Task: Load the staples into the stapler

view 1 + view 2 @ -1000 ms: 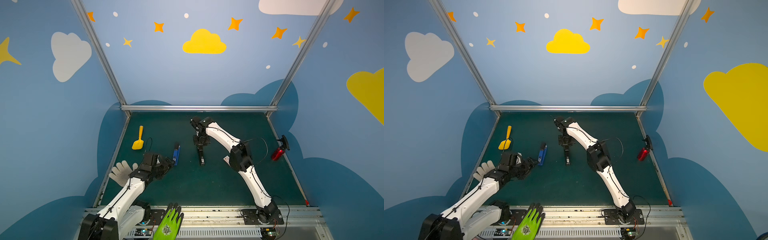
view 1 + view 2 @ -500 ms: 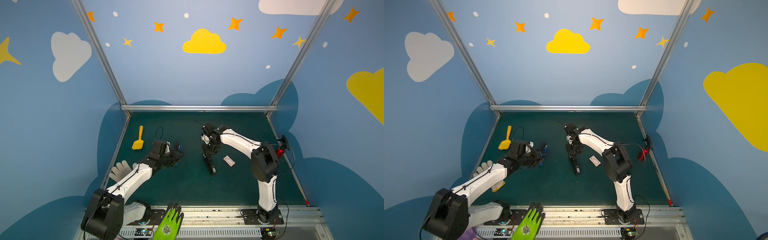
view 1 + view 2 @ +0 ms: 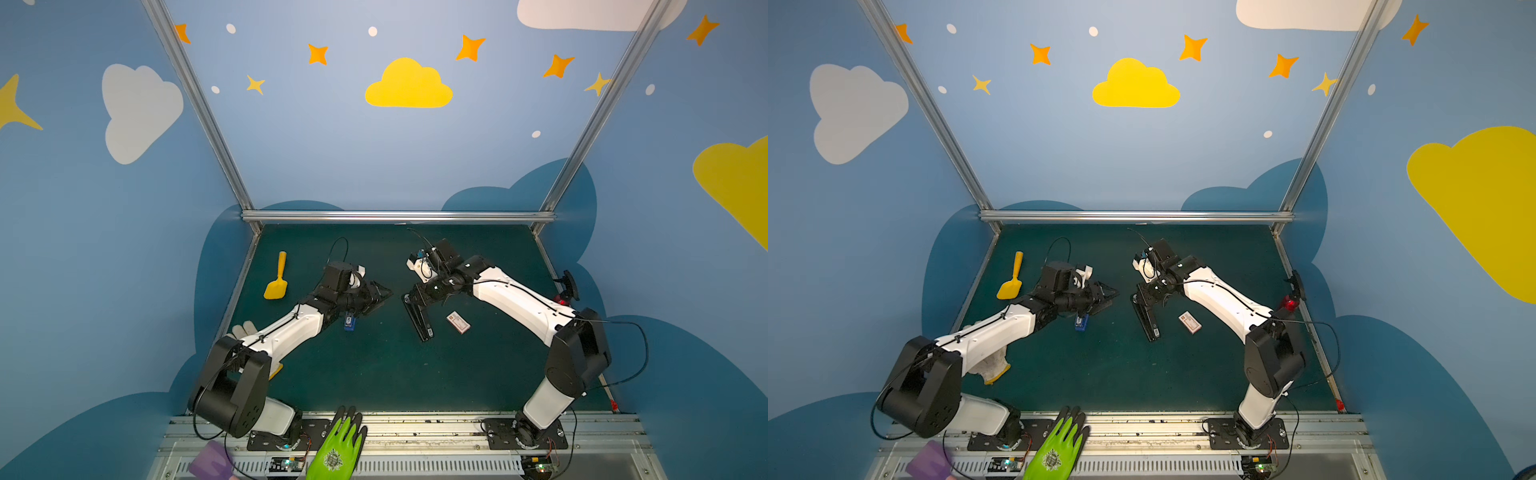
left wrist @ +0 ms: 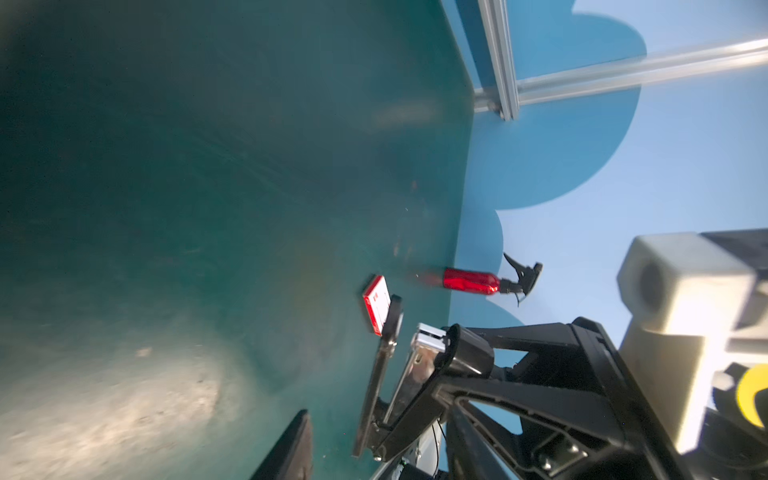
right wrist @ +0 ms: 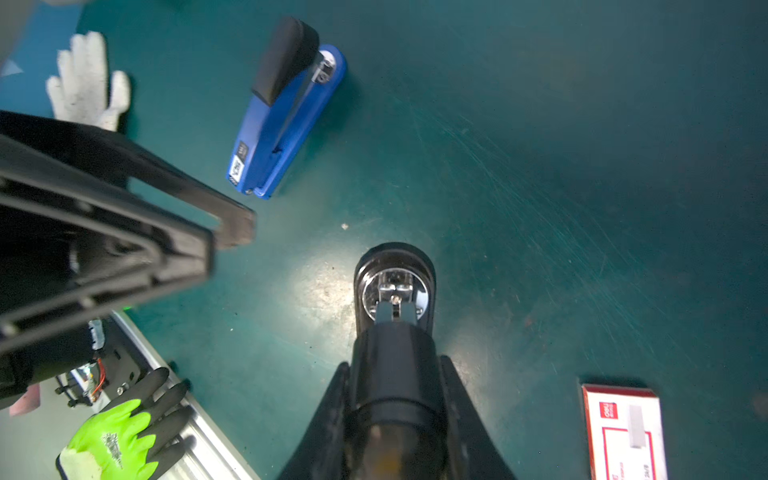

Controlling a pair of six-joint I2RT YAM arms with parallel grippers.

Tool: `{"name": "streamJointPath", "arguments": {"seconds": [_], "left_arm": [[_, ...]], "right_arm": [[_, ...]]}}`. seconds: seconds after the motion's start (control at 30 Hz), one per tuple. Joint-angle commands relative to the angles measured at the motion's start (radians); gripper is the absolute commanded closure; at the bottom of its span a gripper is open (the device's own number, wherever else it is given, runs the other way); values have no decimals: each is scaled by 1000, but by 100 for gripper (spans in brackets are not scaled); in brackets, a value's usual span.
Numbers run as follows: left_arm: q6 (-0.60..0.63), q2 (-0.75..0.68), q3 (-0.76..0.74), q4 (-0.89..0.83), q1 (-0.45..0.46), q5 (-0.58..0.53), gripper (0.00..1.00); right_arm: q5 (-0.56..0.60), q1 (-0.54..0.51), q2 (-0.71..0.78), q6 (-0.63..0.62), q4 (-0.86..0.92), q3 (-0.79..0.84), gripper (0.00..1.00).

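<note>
On the dark green mat [image 3: 374, 374], the long black stapler [image 3: 420, 322] stands hinged open, its upper arm clenched in the right gripper [image 3: 417, 296]. The small white cardboard staple box with a red label [image 3: 458, 323] lies just beside it, with no loose strip in sight. The left gripper [image 3: 379, 302] hangs parted and empty near a blue plastic stapler [image 5: 286, 120]. Loading looks barely begun: fetching a strip, seating it and closing are all left.

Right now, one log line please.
right gripper: shut on black stapler | left gripper: open, empty | staples box: on table | blue stapler: on table
</note>
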State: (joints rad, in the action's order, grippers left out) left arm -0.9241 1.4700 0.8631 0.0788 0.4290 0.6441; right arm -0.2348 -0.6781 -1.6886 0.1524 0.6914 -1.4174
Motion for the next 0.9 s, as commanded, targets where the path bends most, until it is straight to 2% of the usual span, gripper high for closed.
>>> {"name": "streamJointPath", "arguments": {"seconds": [0.0,0.5,0.63,0.73,0.87], "left_arm": [[21,39,56,10,30,15,48],[11,156,126,57,77,33,75],[-2,182,129,81,86,41,76],[-12,195,131,101,90,43,82],[-19,211,143,107,91,53,96]], "right_arm": [[-44,-9,56,-20,-35,7,98],[-67,-27,96,-29,-38,0,100],[-78,-27,108,-26,-52,2,100],[-80,-27,113,-26,-55,-1,100],[-51,-27,116,-18,-56,0,100]]}}
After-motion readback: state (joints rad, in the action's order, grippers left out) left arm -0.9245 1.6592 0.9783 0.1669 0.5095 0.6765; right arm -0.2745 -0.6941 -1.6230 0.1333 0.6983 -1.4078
